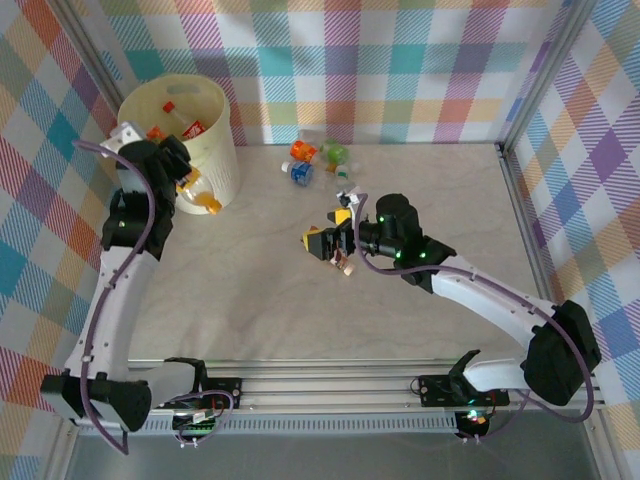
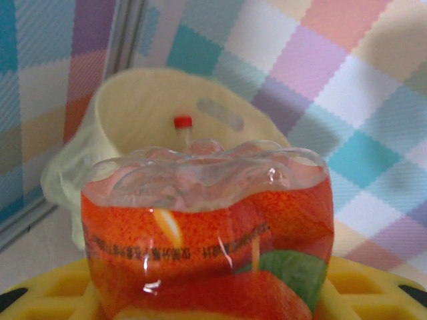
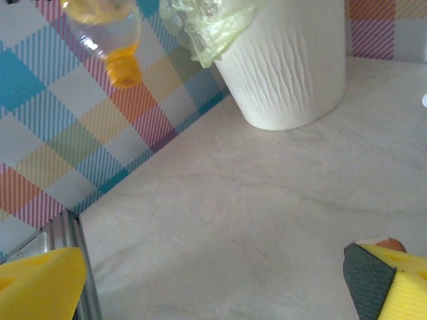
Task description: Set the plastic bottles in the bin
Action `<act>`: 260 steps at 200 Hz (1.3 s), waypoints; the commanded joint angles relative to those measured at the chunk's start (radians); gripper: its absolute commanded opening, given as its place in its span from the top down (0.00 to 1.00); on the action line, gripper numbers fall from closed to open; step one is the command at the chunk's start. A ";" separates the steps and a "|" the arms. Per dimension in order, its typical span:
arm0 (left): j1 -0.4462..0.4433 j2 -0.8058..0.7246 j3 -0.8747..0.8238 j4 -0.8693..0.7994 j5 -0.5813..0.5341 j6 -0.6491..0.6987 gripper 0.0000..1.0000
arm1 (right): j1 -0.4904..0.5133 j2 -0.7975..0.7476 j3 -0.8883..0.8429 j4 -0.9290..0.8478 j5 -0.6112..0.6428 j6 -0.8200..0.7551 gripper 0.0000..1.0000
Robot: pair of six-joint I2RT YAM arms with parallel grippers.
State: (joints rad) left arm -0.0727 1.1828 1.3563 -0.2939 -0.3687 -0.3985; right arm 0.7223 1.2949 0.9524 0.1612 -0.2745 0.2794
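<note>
My left gripper point(image 1: 195, 190) is shut on a crushed plastic bottle point(image 2: 207, 240) with an orange-red label, gripped between yellow fingers point(image 2: 47, 293). It hangs off the table beside the near wall of the cream bin point(image 1: 215, 150), orange cap point(image 1: 208, 204) pointing down. The bin point(image 2: 133, 113) holds other bottles, one with a red cap point(image 2: 183, 123). Four loose bottles lie at the back of the table: orange point(image 1: 302, 151), blue point(image 1: 298, 172), green and a small clear one. My right gripper point(image 1: 325, 243) is open at mid-table, with bare tabletop between its yellow fingers point(image 3: 40, 283).
A pale bag liner point(image 3: 207, 27) droops over the bin's rim. Plaid walls enclose the table on the left, back and right. A metal rail point(image 3: 73, 253) runs along the left wall's foot. A small brown object point(image 1: 346, 266) lies beside my right gripper.
</note>
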 commanded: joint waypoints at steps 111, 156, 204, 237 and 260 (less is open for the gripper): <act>0.156 0.409 0.433 0.345 -0.085 0.010 0.48 | 0.014 -0.071 -0.073 0.101 0.020 0.036 0.00; 0.157 0.533 0.523 0.458 -0.069 0.111 0.47 | 0.020 -0.100 -0.103 0.103 0.061 0.026 0.00; 0.163 0.670 0.651 0.409 0.130 0.246 0.45 | 0.023 -0.155 -0.130 0.067 0.119 0.021 0.00; 0.171 0.728 0.711 0.374 0.287 0.274 0.46 | 0.023 -0.175 -0.125 0.033 0.142 -0.003 0.00; 0.172 0.773 0.764 0.337 0.359 0.298 0.46 | 0.023 -0.184 -0.121 0.015 0.150 -0.009 0.00</act>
State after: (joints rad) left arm 0.0826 1.9270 2.0380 0.0589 -0.1432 -0.1570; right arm 0.7403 1.1343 0.8284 0.1947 -0.1478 0.2981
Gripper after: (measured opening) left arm 0.543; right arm 0.996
